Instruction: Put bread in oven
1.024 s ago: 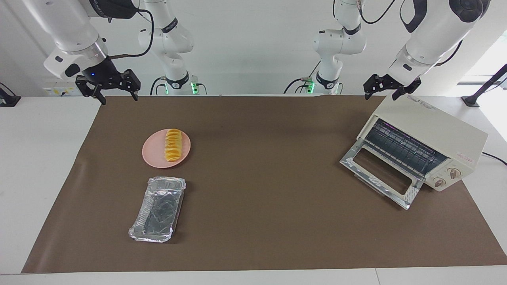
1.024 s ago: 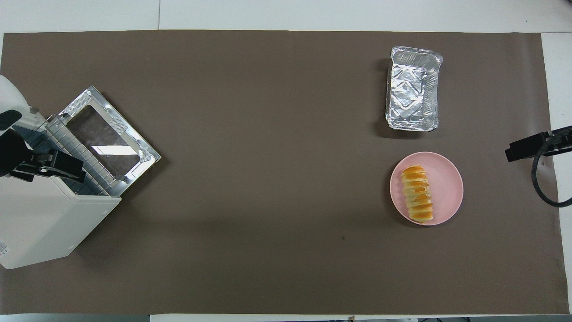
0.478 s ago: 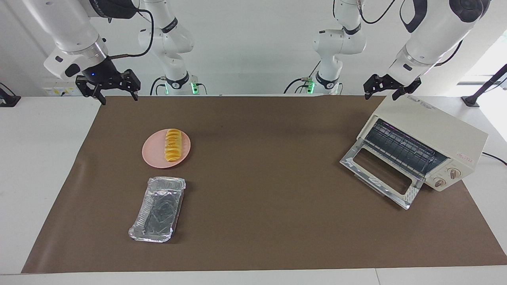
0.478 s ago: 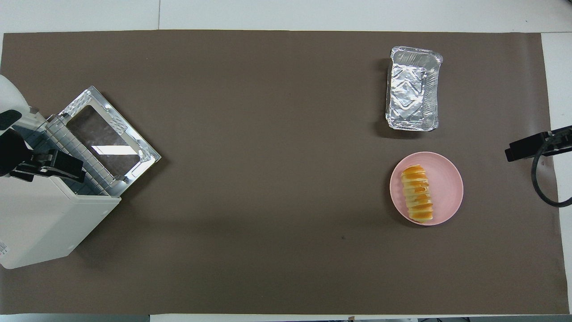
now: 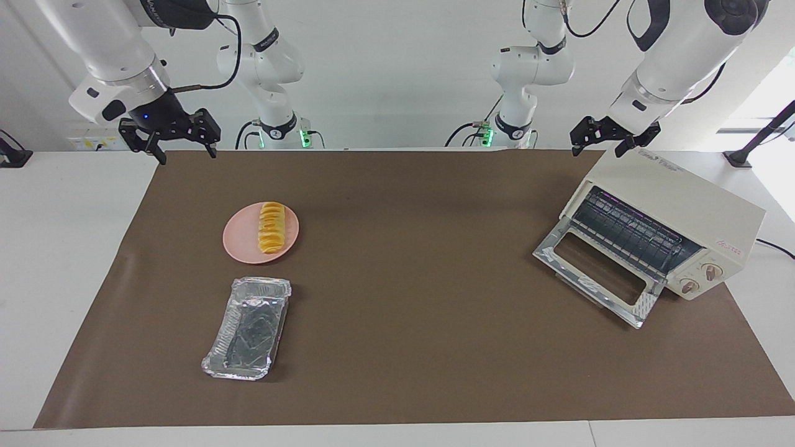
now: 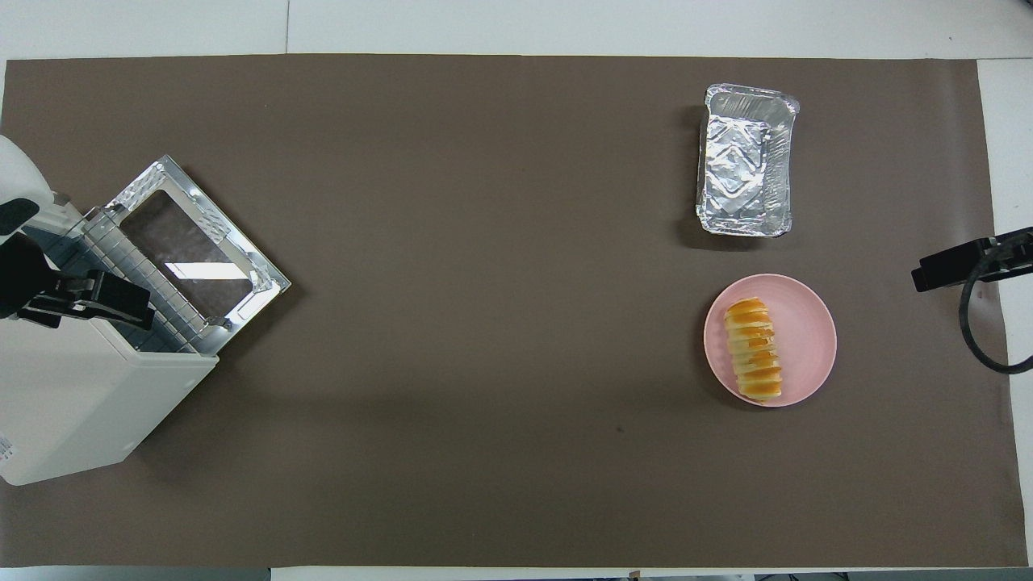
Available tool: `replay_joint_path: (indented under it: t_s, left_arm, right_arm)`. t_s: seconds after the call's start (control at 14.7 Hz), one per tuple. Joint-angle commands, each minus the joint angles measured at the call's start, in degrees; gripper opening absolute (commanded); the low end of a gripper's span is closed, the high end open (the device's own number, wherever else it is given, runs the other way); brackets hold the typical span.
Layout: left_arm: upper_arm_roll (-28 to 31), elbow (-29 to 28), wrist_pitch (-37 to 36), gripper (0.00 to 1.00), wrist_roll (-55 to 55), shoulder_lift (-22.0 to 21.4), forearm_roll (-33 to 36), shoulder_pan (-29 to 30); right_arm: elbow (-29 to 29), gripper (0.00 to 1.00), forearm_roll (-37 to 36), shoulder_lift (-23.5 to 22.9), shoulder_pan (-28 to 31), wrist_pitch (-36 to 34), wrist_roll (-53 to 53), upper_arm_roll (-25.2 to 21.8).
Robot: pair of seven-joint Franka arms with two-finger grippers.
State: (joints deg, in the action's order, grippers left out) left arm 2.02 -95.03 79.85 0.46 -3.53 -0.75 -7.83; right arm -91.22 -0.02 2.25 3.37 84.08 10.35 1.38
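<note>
Bread (image 5: 271, 228) lying lengthwise on pink plate (image 5: 239, 245), toward right arm's end of tabletop (image 5: 74, 248), on brown mat (image 5: 404, 323). Ridged side up, nothing touching it. Sits off-centre on plate, so 1 long flank near rim, other flank w/ bare plate beside it; probably easiest pinched across the narrow width from above.

Crinkled foil tray (image 5: 247, 329) just beside plate, farther from robots, empty. Likely meant as carrier for the loaf, tho task sentence only asks bread into oven; can't tell which route intended.

Toaster oven (image 5: 677, 205) at left arm's end, turned at an angle so front faces mid-mat. Glass door (image 5: 599, 279) already dropped flat onto mat, wire rack (image 5: 627, 233) exposed; 2 knobs (image 5: 700, 278) on front. Open door = no opening step needed, mouth ready to take a load, but flat door also pushes approach path outward.

Right claw (image 5: 185, 149) up in air over middle of mat's right-arm side edge, fingers spread wide, holding nothing. Well apart from plate; seemingly parked clear so scene stays unobstructed. Closest to bread, so likely the picker.

Left claw (image 5: 599, 149) up over oven's open front, also spread wide, empty, waiting. Placed by oven, perhaps for receiving or steadying.

Task not begun: bread on plate, well apart from oven, whole mat width between.
</note>
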Motion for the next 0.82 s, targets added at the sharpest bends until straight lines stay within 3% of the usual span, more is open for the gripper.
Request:
replay_joint_path:
  t_s: [0.0, 0.55, 0.75]
  left_arm:
    - [-0.6, -0.6, -0.7, 1.00, 0.8, -1.0, 0.8, 0.9]
    - [-0.6, -0.6, -0.7, 1.00, 0.8, -1.0, 0.9, 0.9]
    - [-0.6, -0.6, -0.7, 1.00, 0.8, -1.0, 0.9, 0.9]
  right_arm:
    - [-0.4, 1.00, -0.6, 0.4, 0.8, -0.4, 1.4, 0.5]
    - [-4.6, 1.00, 0.0, 2.6, -0.5, -0.7, 0.8, 0.6]
    - [-16.1, 1.00, 0.1, 7.9, -0.6, 6.3, 0.9, 0.6]
